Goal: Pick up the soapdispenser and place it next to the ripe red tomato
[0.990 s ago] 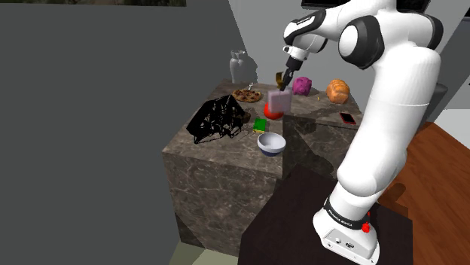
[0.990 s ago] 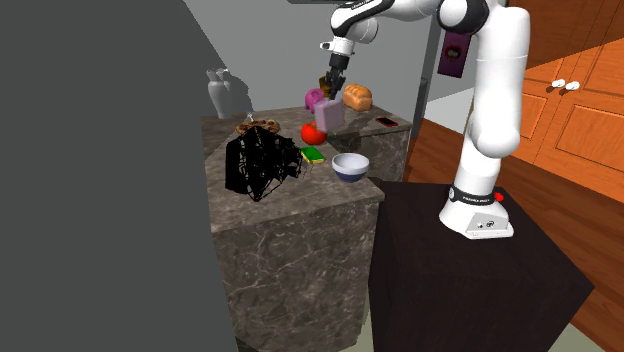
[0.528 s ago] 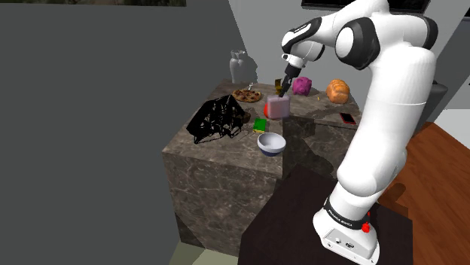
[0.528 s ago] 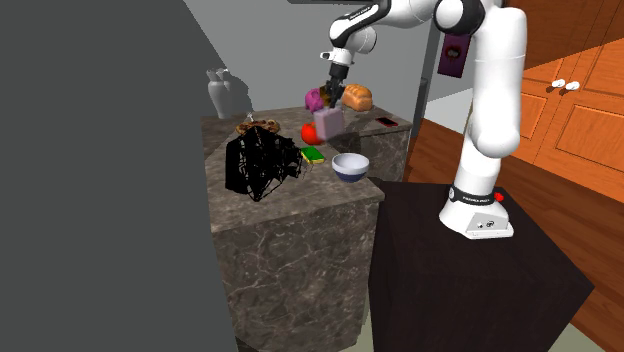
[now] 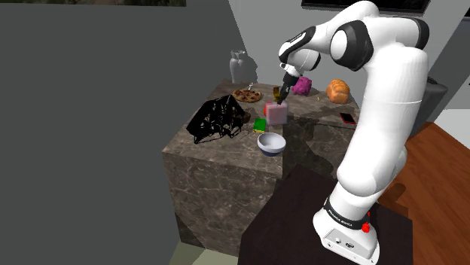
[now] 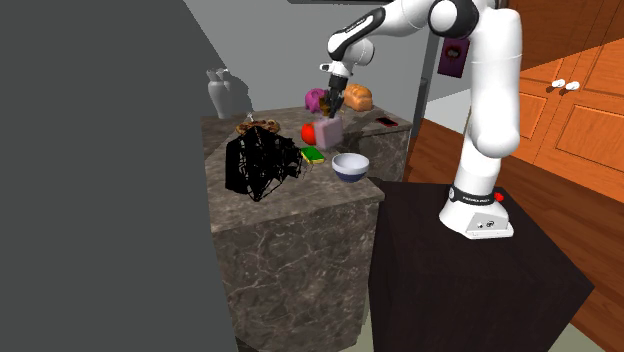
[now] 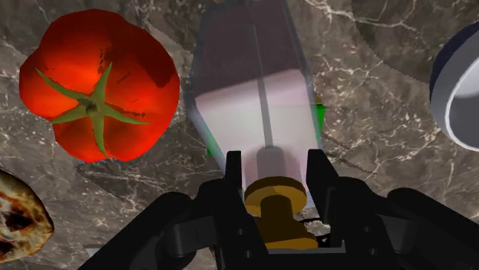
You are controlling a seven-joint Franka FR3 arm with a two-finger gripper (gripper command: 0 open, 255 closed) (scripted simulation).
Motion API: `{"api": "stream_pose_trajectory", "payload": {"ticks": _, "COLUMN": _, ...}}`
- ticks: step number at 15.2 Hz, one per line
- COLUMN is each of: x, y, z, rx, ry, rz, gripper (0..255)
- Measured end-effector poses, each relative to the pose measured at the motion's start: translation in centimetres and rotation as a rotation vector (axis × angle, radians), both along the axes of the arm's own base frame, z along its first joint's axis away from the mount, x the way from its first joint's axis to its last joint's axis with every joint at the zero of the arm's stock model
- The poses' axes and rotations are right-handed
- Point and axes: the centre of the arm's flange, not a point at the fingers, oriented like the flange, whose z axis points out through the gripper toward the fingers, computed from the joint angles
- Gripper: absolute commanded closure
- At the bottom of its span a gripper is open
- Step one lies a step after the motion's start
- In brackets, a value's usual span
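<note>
The soap dispenser [image 7: 249,100] is a pale pink-grey block with a gold pump top. My gripper [image 7: 273,165] is shut on its neck, the two black fingers clasping it from both sides. In the shoulder view the soap dispenser [image 5: 277,114] hangs from my gripper [image 5: 284,95] low over the marble counter [image 5: 226,154]. The red tomato [image 7: 97,84] with its green stem lies right beside the dispenser. In the second exterior view the tomato [image 6: 308,132] shows just to the left of the dispenser [image 6: 329,130], under my gripper [image 6: 333,108].
On the counter lie a white bowl [image 5: 271,143], a green item [image 5: 260,125], a black wire basket [image 5: 218,119], a round baked item [image 5: 246,95], a purple object [image 5: 303,85], a bread loaf [image 5: 338,90], a phone [image 5: 347,118] and a grey vase [image 5: 238,66]. A dark wall rises at the shoulder view's left.
My gripper has lowered with the soap dispenser, bringing the dispenser down close to the counter beside the tomato.
</note>
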Motion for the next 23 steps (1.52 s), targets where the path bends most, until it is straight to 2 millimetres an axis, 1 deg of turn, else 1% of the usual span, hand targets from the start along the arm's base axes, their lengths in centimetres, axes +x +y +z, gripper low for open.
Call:
{"api": "stream_pose_trajectory", "payload": {"ticks": 7, "x": -0.1, "y": -0.2, "z": -3.5, "rx": -0.002, "ry": -0.003, "rz": -0.001, "gripper": 255}}
{"api": "stream_pose_trajectory", "payload": {"ticks": 11, "x": -0.5, "y": -0.9, "z": -3.7, "rx": -0.023, "ry": -0.032, "rz": -0.013, "gripper": 255}}
{"api": "stream_pose_trajectory", "payload": {"ticks": 13, "x": -0.3, "y": -1.1, "z": -3.6, "rx": -0.031, "ry": -0.047, "rz": -0.016, "gripper": 255}}
{"api": "stream_pose_trajectory", "payload": {"ticks": 14, "x": -0.3, "y": -1.5, "z": -3.6, "rx": -0.031, "ry": -0.048, "rz": -0.016, "gripper": 255}}
{"api": "stream_pose_trajectory", "payload": {"ticks": 15, "x": -0.2, "y": -1.6, "z": -3.6, "rx": -0.034, "ry": -0.055, "rz": -0.018, "gripper": 255}}
{"api": "stream_pose_trajectory", "payload": {"ticks": 17, "x": -0.1, "y": -1.0, "z": -3.4, "rx": -0.038, "ry": -0.068, "rz": -0.018, "gripper": 255}}
{"api": "stream_pose_trajectory", "payload": {"ticks": 18, "x": -0.3, "y": -1.4, "z": -3.5, "rx": -0.039, "ry": -0.07, "rz": -0.016, "gripper": 255}}
{"api": "stream_pose_trajectory", "payload": {"ticks": 19, "x": -0.2, "y": -1.3, "z": -3.5, "rx": -0.04, "ry": -0.069, "rz": -0.017, "gripper": 255}}
{"api": "stream_pose_trajectory", "payload": {"ticks": 20, "x": -0.4, "y": -1.2, "z": -3.6, "rx": -0.04, "ry": -0.062, "rz": -0.017, "gripper": 0}}
{"api": "stream_pose_trajectory", "payload": {"ticks": 23, "x": -0.2, "y": -0.3, "z": -5.3, "rx": -0.015, "ry": -0.02, "rz": -0.008, "gripper": 0}}
